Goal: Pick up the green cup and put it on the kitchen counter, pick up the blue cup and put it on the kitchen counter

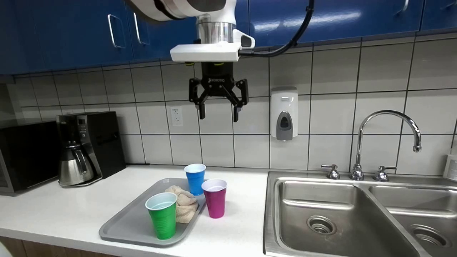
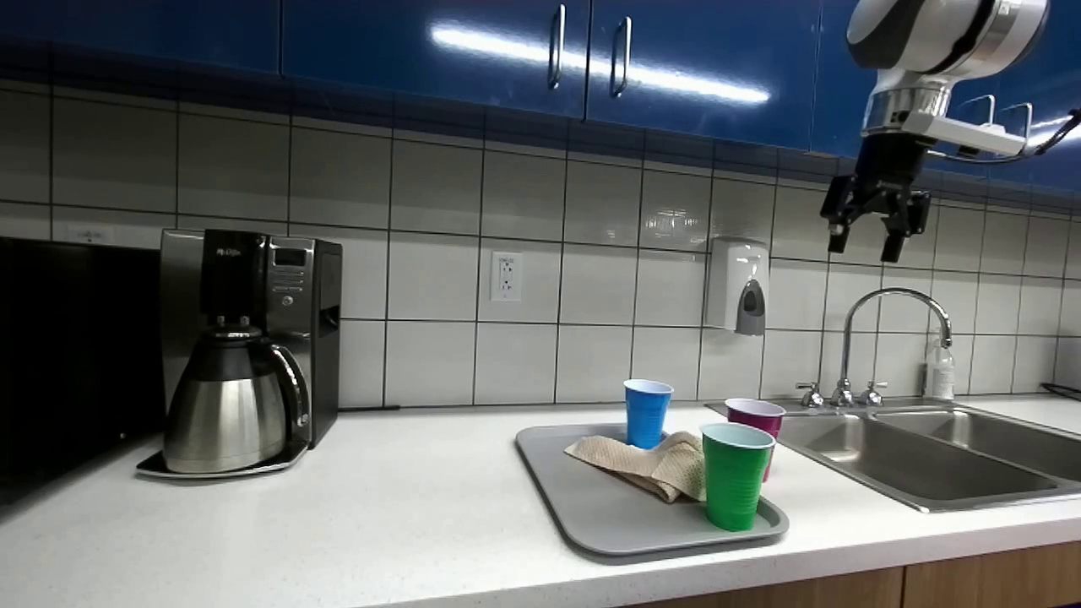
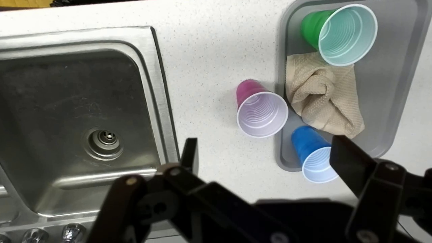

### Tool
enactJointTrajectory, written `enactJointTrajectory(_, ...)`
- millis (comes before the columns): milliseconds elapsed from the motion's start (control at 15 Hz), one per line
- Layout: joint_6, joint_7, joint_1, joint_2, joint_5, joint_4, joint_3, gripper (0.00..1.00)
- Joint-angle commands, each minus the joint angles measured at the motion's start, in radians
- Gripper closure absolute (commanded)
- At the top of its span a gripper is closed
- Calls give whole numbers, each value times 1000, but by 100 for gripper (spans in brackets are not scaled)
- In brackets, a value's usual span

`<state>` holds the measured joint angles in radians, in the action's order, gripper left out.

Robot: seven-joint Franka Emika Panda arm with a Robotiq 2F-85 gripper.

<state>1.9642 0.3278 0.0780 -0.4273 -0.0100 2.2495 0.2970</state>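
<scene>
Green tumbler (image 1: pixel 164 220) and blue tumbler (image 1: pixel 195 181) stand on the grey tray (image 1: pixel 130 222); Robotiq gripper (image 1: pixel 219 116) hangs higher, spread wide.

"Was the green cup (image 1: pixel 163 219) plastic?"

"It looked so, ribbed and faintly shiny; the blue cup (image 1: pixel 195 180) and the purple cup (image 1: pixel 215 201) looked plastic too."

"And the cloth (image 3: pixel 324 94)?"

"That was rough, waffle-textured; the tray (image 1: pixel 132 221) was smooth and matt."

"The worktop (image 2: pixel 405 498)?"

"Smooth. The sink (image 3: pixel 140 37) was brushed metal, finely scratched; the tap (image 1: pixel 359 146) had a mirror shine. The cupboards (image 2: pixel 701 59) were glossy, the end effector (image 1: pixel 219 115) matt."
</scene>
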Motion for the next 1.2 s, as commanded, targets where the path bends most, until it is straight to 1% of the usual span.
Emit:
enactJointTrajectory(0, 60, -11, 22, -43, -21, 69, -49, 0)
enactJointTrajectory(600, 92, 24, 3, -84, -26, 188, -92, 0)
enactJointTrajectory(1133, 119, 89, -18, -79, -27, 267, -95, 0)
